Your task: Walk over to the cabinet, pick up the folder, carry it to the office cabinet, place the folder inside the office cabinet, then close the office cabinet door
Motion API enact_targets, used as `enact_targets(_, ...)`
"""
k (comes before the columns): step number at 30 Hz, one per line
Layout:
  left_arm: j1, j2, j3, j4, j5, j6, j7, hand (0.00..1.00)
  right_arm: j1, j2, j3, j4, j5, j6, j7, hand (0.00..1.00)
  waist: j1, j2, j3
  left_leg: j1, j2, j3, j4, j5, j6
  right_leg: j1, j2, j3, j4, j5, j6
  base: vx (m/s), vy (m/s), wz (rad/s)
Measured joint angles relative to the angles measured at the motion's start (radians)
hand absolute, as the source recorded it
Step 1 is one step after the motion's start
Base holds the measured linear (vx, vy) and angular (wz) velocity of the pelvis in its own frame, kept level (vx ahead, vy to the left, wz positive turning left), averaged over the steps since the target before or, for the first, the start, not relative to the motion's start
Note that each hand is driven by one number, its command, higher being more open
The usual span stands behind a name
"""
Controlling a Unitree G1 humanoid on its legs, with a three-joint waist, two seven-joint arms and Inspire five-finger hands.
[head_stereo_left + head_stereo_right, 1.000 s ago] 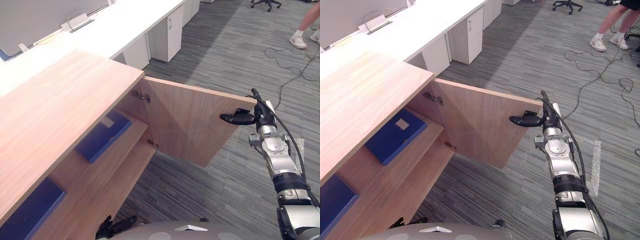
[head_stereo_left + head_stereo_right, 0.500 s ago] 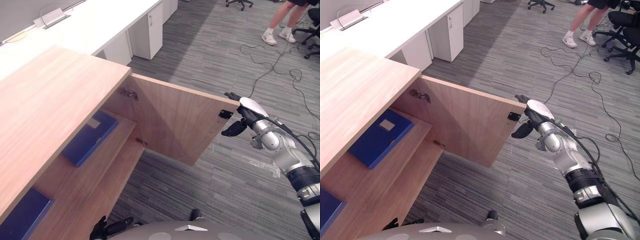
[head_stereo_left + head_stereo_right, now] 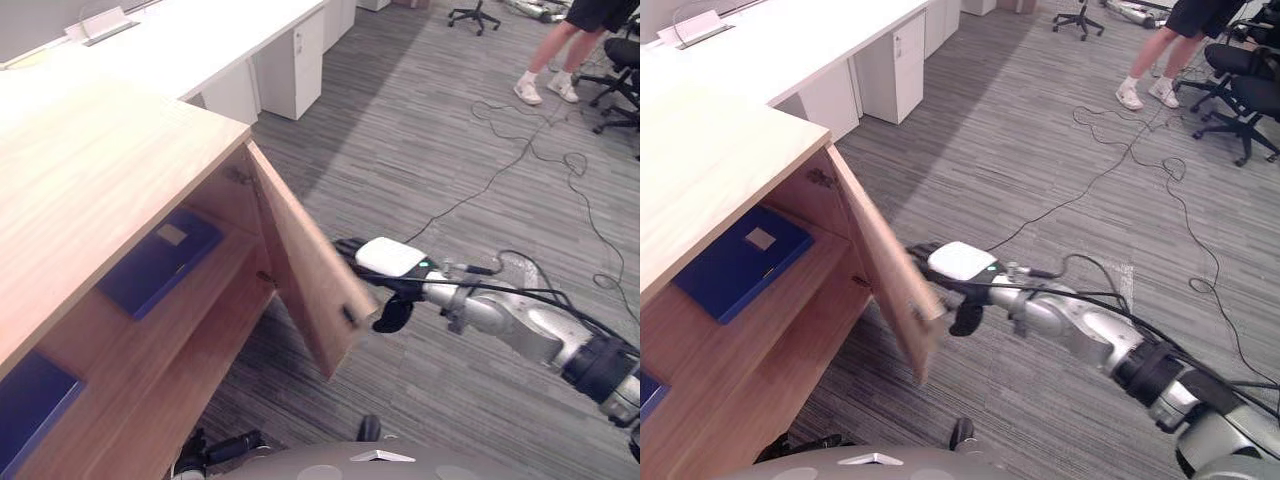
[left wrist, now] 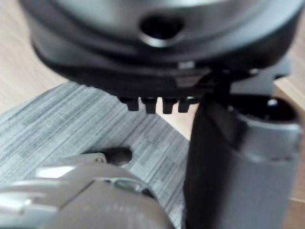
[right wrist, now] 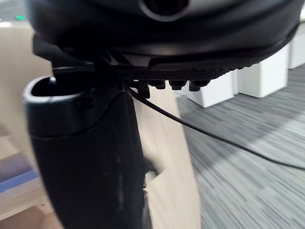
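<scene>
A blue folder (image 3: 155,262) lies flat on the upper shelf inside the wooden office cabinet (image 3: 90,180). The cabinet door (image 3: 305,270) stands about halfway shut. My right hand (image 3: 395,275) is open, its fingers straight against the door's outer face near the free edge; the thumb (image 5: 90,157) hangs below, with the door's edge (image 5: 171,157) close beside it. My left hand (image 3: 215,452) hangs low by the cabinet's lower shelf, fingers relaxed, holding nothing; its thumb (image 4: 228,162) shows over grey carpet.
A second blue folder (image 3: 25,410) lies on the upper shelf. White desks with drawer units (image 3: 295,60) run along the back. A person's legs (image 3: 1150,60) and office chairs (image 3: 1230,90) are at the far right. Cables (image 3: 520,150) trail over the carpet.
The door has swung from wide open to about half shut. My right hand has moved with it toward the cabinet, and the camera has shifted.
</scene>
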Motion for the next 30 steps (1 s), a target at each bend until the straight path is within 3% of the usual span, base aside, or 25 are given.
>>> enact_targets(3, -0.011, -0.001, 0.000, 0.001, 0.000, 0.002, 0.023, 1.00, -0.085, 0.065, 0.089, -0.047, 0.001, -0.033, -0.027, 1.00, 0.037, -0.011, -0.011, -0.003, 0.000, -0.008, -0.001, 0.006, 0.000, 0.000, 0.001, -0.002, 0.003, 0.002, -0.002, 0.01, 0.010, 0.08)
enact_targets(9, -0.014, 0.011, 0.006, 0.009, 0.000, 0.002, 0.051, 1.00, -0.154, 0.200, 0.199, -0.055, 0.001, -0.050, -0.066, 1.00, 0.071, -0.051, -0.041, -0.007, -0.012, -0.020, 0.000, 0.008, 0.003, 0.003, -0.014, -0.006, -0.002, 0.003, -0.004, 0.00, 0.040, 0.07)
enact_targets(16, -0.013, 0.011, 0.002, 0.018, -0.001, 0.003, 0.068, 1.00, -0.145, 0.231, 0.257, -0.041, 0.007, -0.047, -0.065, 1.00, 0.072, -0.049, -0.046, -0.019, -0.016, -0.039, 0.003, 0.013, 0.007, 0.007, -0.019, -0.022, -0.002, 0.004, -0.004, -0.02, 0.019, 0.08)
enact_targets(24, -0.014, 0.006, 0.000, 0.042, 0.000, 0.002, 0.058, 1.00, 0.183, 0.216, 0.138, 0.058, 0.019, -0.027, -0.055, 1.00, 0.071, -0.020, -0.054, -0.020, -0.016, -0.044, 0.001, 0.016, 0.006, 0.007, -0.019, -0.026, 0.003, 0.003, -0.004, 0.00, 0.002, 0.02)
enact_targets(30, -0.017, 0.009, 0.016, 0.048, 0.043, 0.001, 0.045, 1.00, 0.396, 0.195, 0.024, 0.138, 0.019, -0.022, -0.055, 1.00, 0.062, -0.012, -0.052, -0.016, -0.015, -0.044, 0.000, 0.018, 0.004, 0.010, -0.022, -0.025, -0.002, 0.002, -0.004, 0.00, 0.000, 0.00)
